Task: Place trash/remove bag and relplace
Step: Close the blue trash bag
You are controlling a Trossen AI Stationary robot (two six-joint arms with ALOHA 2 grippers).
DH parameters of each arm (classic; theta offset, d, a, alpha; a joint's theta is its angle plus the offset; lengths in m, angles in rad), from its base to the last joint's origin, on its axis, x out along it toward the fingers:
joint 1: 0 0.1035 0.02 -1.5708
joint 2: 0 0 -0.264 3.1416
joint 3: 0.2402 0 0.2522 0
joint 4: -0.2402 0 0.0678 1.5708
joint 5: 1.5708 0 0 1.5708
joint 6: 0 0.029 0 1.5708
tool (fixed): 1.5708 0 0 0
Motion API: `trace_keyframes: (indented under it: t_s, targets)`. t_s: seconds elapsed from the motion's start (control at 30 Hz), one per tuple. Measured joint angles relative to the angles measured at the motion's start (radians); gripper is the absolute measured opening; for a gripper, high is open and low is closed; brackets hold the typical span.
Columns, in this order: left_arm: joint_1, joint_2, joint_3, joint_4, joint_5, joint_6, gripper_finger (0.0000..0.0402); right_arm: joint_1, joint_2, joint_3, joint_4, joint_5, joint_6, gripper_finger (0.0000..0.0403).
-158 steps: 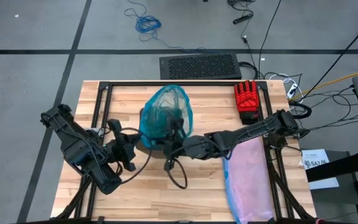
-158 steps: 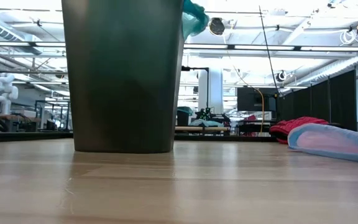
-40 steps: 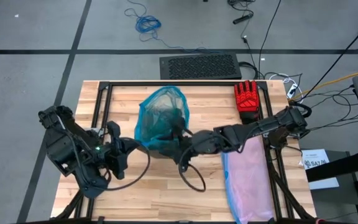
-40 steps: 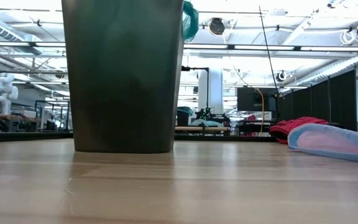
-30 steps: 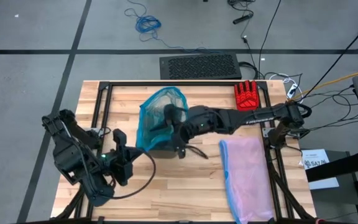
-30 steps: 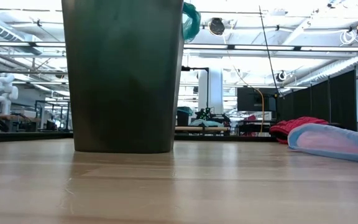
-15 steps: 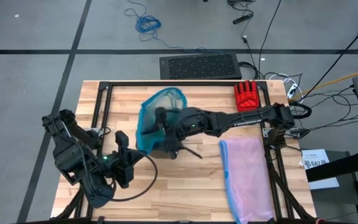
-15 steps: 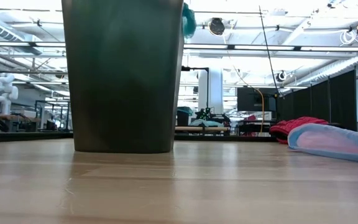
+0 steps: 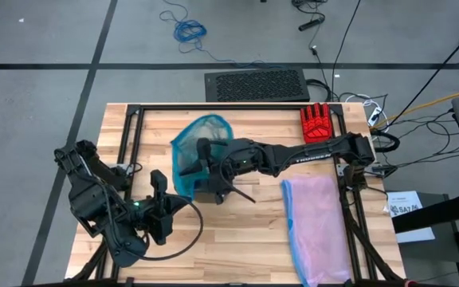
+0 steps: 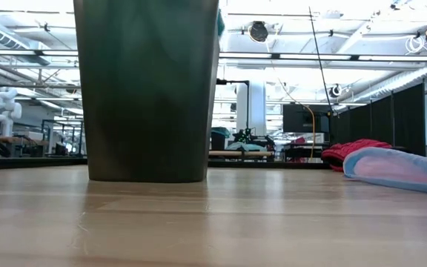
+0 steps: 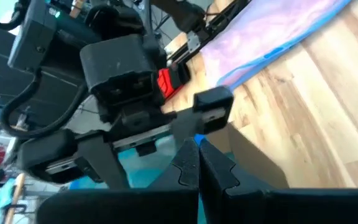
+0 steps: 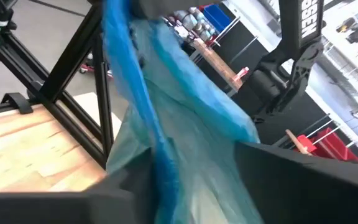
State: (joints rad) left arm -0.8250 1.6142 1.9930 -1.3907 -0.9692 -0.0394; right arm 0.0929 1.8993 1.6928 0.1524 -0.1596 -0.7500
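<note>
While the left arm waits at the near left of the table [image 9: 237, 239], its gripper [image 9: 158, 185] is shut on the teal bag's rim, pointing toward the bin [image 10: 147, 89]. Table is pale wood planks on a black frame, grey floor around it, a dark mat [image 9: 256, 84] and a blue cable [image 9: 188, 30] beyond the far edge. Low view shows a bright workshop with ceiling pipes behind the bin.

Mid-table: the teal bag [image 9: 195, 147] lines the bin, rim bunched up and open. Right gripper [image 9: 205, 154] reaches across from the right into the bag's mouth; right wrist view shows its fingers [image 12: 303, 180] either side of the teal plastic, but I can't tell if they've pinched it. No trash visible.

Right side: red glove [image 9: 317, 126] at the far edge, pink bag [image 9: 319, 223] lying flat along the right edge.

Versus five seconds back: right arm has stayed at the bin, left arm has pulled back toward the near edge, bag rim sits lower in the low view.
</note>
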Motion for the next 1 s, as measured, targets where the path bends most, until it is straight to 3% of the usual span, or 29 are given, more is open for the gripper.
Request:
trace_keyframes:
  t_s: [0.17,0.37,0.7,0.83,1.0]
  targets:
    - [0.0,0.0,0.0,0.004,0.004,0.001,0.0,-0.002,0.002,0.0,-0.007,0.032,0.002,0.0025]
    - [0.0,0.0,0.0,0.005,-0.001,0.001,0.0,-0.01,0.005,0.0,-0.121,0.062,0.042,0.0002]
    - [-0.001,0.0,0.0,0.001,-0.005,-0.006,0.0,-0.026,-0.009,0.0,-0.216,0.066,0.134,0.002]
    - [-0.009,0.0,0.0,-0.002,-0.008,-0.008,0.0,-0.013,-0.038,0.0,-0.241,0.11,0.121,0.0065]
    - [-0.028,0.0,0.0,-0.003,-0.009,-0.025,0.0,0.006,-0.048,0.0,-0.267,0.166,0.101,0.0152]
